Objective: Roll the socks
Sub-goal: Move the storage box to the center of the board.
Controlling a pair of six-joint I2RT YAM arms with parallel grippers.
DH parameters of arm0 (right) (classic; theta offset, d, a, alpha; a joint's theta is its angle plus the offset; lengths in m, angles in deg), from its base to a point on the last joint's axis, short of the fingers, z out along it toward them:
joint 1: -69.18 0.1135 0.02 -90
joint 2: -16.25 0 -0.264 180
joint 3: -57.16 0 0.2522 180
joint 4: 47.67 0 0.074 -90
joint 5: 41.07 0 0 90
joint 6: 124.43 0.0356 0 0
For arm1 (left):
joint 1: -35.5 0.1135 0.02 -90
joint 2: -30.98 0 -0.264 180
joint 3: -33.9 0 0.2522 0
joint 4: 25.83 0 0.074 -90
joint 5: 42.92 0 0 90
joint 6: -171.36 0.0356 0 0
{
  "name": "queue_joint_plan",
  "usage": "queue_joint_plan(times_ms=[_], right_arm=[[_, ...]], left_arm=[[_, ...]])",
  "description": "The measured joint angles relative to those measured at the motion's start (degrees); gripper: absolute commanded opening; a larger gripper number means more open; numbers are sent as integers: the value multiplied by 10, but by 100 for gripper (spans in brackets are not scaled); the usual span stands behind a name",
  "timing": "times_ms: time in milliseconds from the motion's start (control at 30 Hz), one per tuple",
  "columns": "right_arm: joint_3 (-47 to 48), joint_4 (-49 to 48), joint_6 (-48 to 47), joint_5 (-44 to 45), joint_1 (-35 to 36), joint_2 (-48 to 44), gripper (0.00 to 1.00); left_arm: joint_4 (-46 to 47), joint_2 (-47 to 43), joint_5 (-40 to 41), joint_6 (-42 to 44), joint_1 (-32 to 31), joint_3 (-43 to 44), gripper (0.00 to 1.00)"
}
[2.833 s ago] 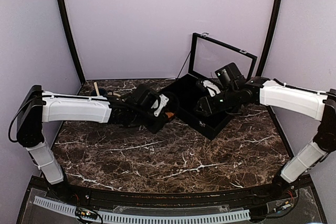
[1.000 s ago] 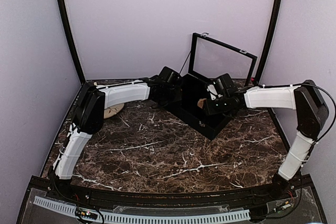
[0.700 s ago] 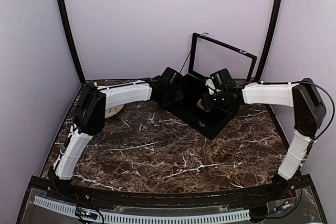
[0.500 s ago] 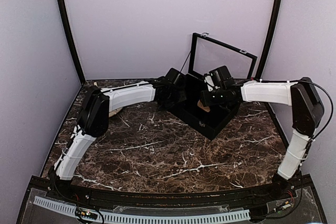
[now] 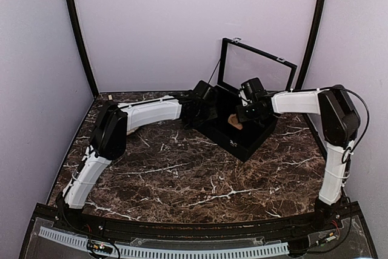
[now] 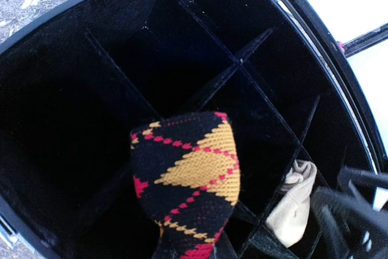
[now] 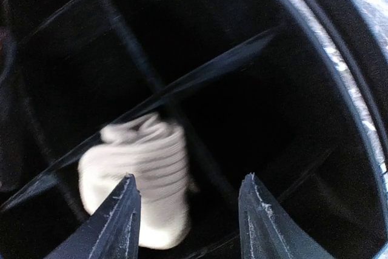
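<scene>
The argyle sock [image 6: 188, 180] is held up out of the bottom edge of the left wrist view, where the left claw [image 5: 208, 108] is closed on its lower end; the claw's own fingers are mostly hidden by the fabric. The sock is hung over the near compartments of the black box [image 5: 233, 141], above the dividers, and it cannot be told whether they are touched. Its knit is seen as black, crossed by large orange diamonds and dotted red lines, and its upper end is folded into a blunt, rounded flap. The tan sock [image 7: 142, 174] is found rolled into a small, ribbed, pale bundle, and it is lodged in one compartment against a thin divider. The right claw [image 7: 189, 180] is held partly open above that compartment, and nothing is held between its two dark, tapered fingers [image 7: 121, 222]. The bundle is set just beyond the fingertips, nearer to one finger than to the other, and is not touched by either. In the left wrist view the same bundle is seen to the right of the argyle sock, with a divider between them. The box is lined in matte black and is cut into cells by crossed partitions. Its framed lid [image 5: 257, 68] is stood open behind it. The box is carried on a dark brown, white-veined marble bench [image 5: 182, 180].
</scene>
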State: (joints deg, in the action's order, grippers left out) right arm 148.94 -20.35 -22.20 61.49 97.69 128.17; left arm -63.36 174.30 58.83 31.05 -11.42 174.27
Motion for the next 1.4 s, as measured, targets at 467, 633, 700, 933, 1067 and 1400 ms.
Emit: queue_joint_plan(times_ms=[467, 633, 700, 933, 1067, 1400], right_arm=[[70, 38, -14, 41, -15, 78, 53], [84, 52, -17, 48, -15, 85, 56], [104, 71, -17, 48, -16, 97, 58], [130, 94, -26, 51, -19, 112, 70], [132, 97, -28, 50, -21, 112, 66], [158, 131, -65, -42, -30, 127, 8]], left_arm=[[30, -38, 2, 3, -6, -64, 0], [40, -42, 2, 4, -6, -74, 0], [43, -44, 1, 4, -6, -78, 0], [58, -52, 0, 4, -6, -95, 0], [63, -56, -1, 4, -6, -102, 0], [67, -57, -1, 4, -6, -105, 0]])
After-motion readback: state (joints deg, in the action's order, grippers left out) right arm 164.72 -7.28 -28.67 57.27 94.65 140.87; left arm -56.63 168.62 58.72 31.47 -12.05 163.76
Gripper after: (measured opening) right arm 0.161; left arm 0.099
